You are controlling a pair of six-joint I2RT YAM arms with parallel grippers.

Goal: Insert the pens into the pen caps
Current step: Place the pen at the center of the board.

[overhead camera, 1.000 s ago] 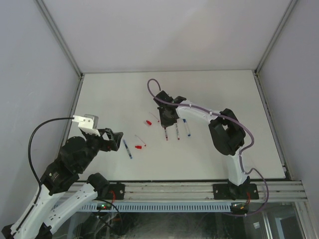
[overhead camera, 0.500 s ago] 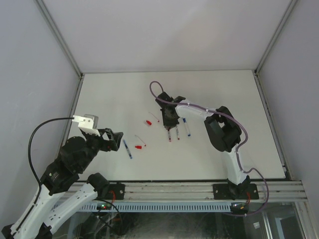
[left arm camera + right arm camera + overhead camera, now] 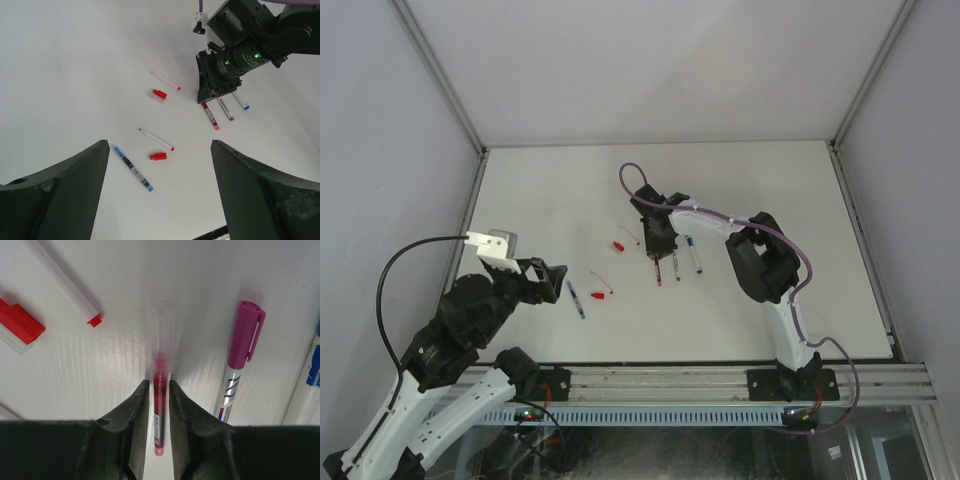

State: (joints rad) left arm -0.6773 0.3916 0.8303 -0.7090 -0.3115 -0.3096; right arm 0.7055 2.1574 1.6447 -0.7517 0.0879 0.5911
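White bench (image 3: 770, 200): the left end effector (image 3: 160, 144) hangs wide and empty, lower left of the top view. At centre the right end effector (image 3: 159, 383) stands narrow astride a red pen (image 3: 159, 412); I cannot tell whether it pinches. The pen looks light, stiff, slick and likely to roll, so grip mid-barrel. A red cap (image 3: 158, 156) lies left of centre.

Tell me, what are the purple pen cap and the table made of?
Cap: probably smooth moulded plastic, given its even colour and moulded clip. Table: white, glossy, perhaps painted or laminated board; it reflects light with faint streaks.
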